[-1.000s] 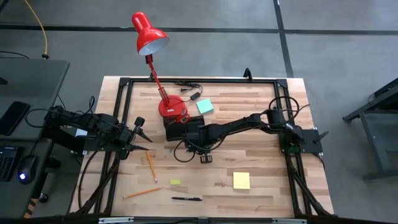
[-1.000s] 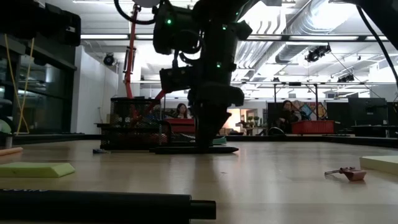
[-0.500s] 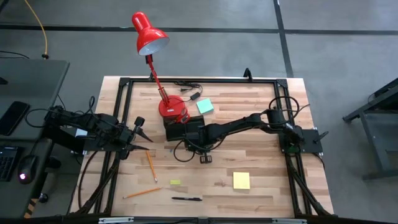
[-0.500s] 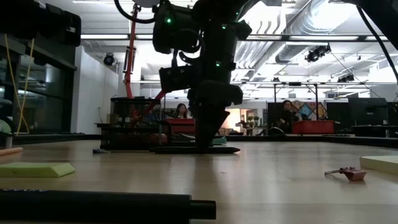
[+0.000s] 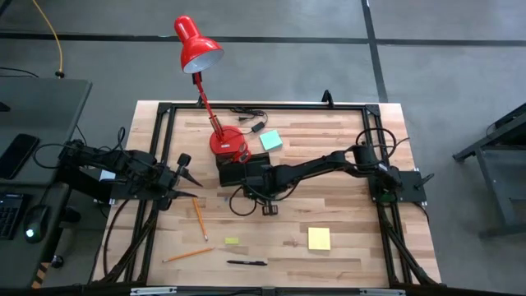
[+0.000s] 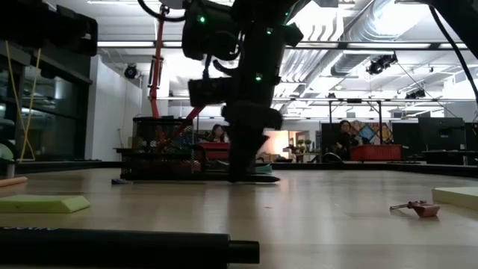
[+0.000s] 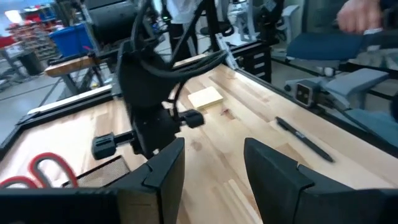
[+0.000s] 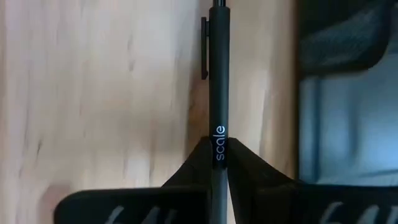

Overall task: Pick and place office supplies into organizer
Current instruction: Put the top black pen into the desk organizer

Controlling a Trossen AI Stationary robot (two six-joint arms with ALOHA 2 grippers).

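My right gripper [image 5: 258,191] reaches to the table's middle, just near of the black organizer [image 5: 239,169], and is shut on a black pen [image 8: 217,81] printed "scale". In the low view this pen [image 6: 261,179] lies level at table height below the gripper [image 6: 240,168], in front of the mesh organizer [image 6: 160,149]. My left gripper [image 7: 211,174] is open and waits at the table's left [image 5: 186,174]. A second black pen [image 5: 246,263], two orange pencils [image 5: 199,218], a yellow pad [image 5: 319,238], a teal pad [image 5: 270,141] and a yellow-green piece [image 5: 232,241] lie flat on the table. My right gripper pinches the pen between its two fingers [image 8: 249,171] at mid-barrel, by the "scale" print [image 8: 219,142] below the clip. The fingers come from above, pointing down, and lie across the pen. The pen stays level at table height; whether it touches the wood I cannot tell.
The red lamp's base [image 5: 223,141] stands just behind the organizer, with a black cable [image 5: 246,113] at the far edge. A small brownish item [image 5: 269,210] lies near my right gripper. Red scissor handles [image 7: 46,171] show by the organizer. People sit beyond the table.
My right gripper has shifted a little toward the table's left, along the organizer's near side, carrying the pen with it. It has closed on the pen.
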